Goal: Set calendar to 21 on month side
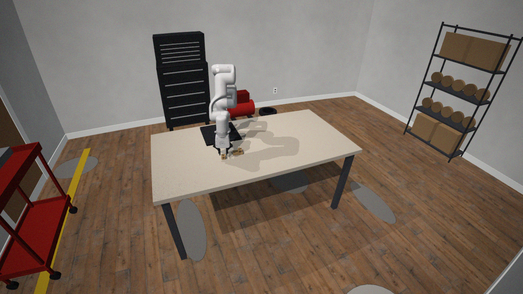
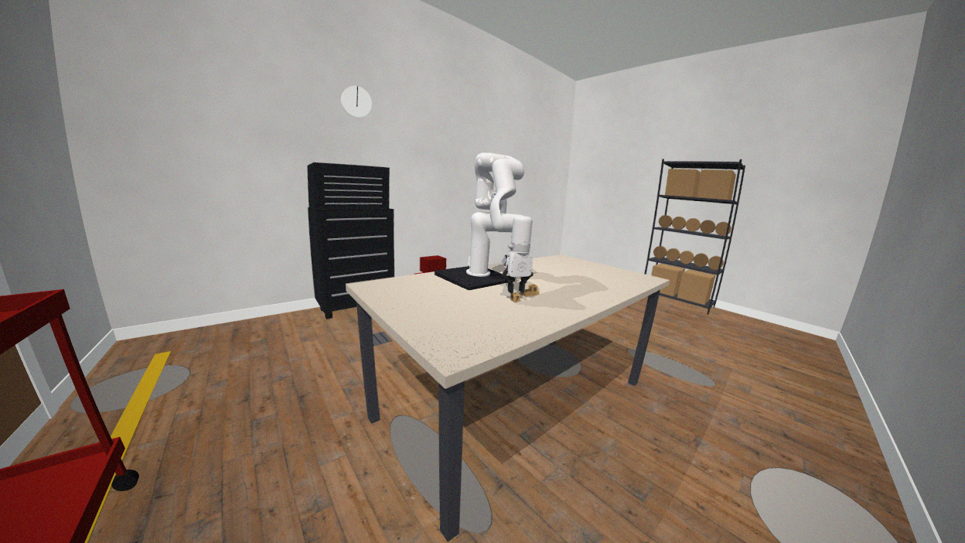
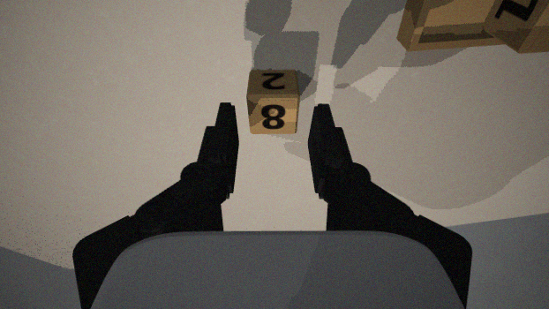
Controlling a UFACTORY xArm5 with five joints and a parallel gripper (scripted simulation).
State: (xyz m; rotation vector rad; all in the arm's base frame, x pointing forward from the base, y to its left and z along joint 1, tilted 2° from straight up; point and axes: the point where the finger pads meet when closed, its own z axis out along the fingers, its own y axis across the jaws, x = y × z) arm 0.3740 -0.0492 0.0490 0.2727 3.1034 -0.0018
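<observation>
Cart of red metal [image 1: 36,233] [image 2: 53,493] is standing at the far left of the room views, well apart from the table, with a flat yellow floor stripe [image 1: 78,173] [image 2: 141,398] running beside it. A tall black drawer cabinet [image 1: 184,91] [image 2: 352,250] is standing behind the table, and a round white clock [image 2: 356,100] is hanging above it. The pale rectangular table [image 1: 190,164] [image 2: 438,330] [image 3: 132,88] is carrying a flat black base plate [image 1: 208,138] [image 2: 451,275], on which the white jointed arm [image 1: 221,87] [image 2: 479,243] is standing.

The black two-fingered end effector [image 1: 223,153] [image 2: 516,290] [image 3: 274,123] is pointing down, opening about halfway and holding nothing. A loose wooden cube with black digits [image 1: 223,157] [image 2: 515,297] [image 3: 274,116] is resting on the table outside the tray, showing 8 and 2; in the wrist view it is appearing between the fingertips, with a gap on each side. Just to its right, the wooden calendar tray [image 1: 236,153] [image 2: 527,292] [image 3: 454,45] is lying on the table, and a second wooden cube [image 1: 240,150] [image 2: 533,287] [image 3: 514,19] is sitting askew at it; whether it is touching the tray's floor is impossible to tell. The tray and this cube are the nearest obstacles.

Beyond the table, a red tank-like machine [image 1: 241,108] [image 2: 431,263] and a black tyre [image 1: 267,110] are sitting by the wall. A dark metal shelf rack [image 1: 453,93] [image 2: 701,164] is holding brown boxes and round rolls at the right.
</observation>
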